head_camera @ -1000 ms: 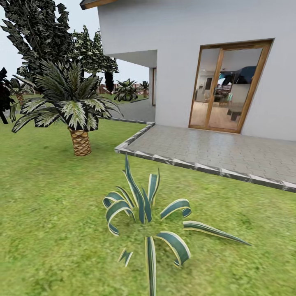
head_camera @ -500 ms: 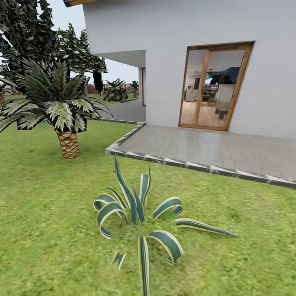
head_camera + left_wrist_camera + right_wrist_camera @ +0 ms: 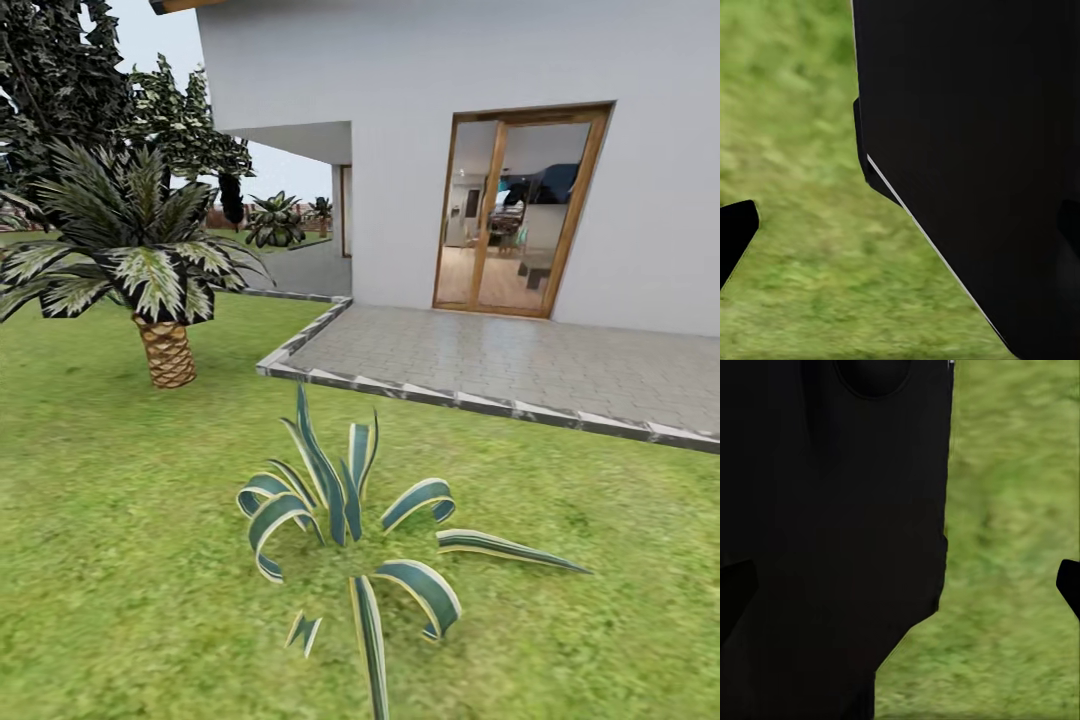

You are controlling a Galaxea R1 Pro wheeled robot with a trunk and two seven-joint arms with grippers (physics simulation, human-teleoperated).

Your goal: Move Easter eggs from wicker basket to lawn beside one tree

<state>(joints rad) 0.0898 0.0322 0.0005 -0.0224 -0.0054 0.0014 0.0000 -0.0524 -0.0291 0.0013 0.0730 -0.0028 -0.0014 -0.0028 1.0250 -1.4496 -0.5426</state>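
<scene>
The lawn (image 3: pixel 120 480) spreads across the foreground of the head view. At the far left, behind a palm, stand trees with jagged dark green-grey crowns (image 3: pixel 60 70); their trunks are hidden. The Easter eggs and the wicker basket are out of view. In the left wrist view my left gripper (image 3: pixel 900 232) hangs over grass beside the robot's black body, with one dark fingertip (image 3: pixel 735 232) at the frame's edge. My right gripper (image 3: pixel 900 585) is likewise over grass, one fingertip (image 3: pixel 1071 585) at the edge. Both stand open and hold nothing.
A striped agave plant (image 3: pixel 350 520) grows close in front of me. A short palm (image 3: pixel 165 350) stands to the left. The grey paved patio (image 3: pixel 520 365), with a raised kerb, lies ahead at the right before the white house and its glass door (image 3: pixel 515 215).
The whole picture has shifted a little to the left, so the camera has moved. Nothing in the garden itself has moved.
</scene>
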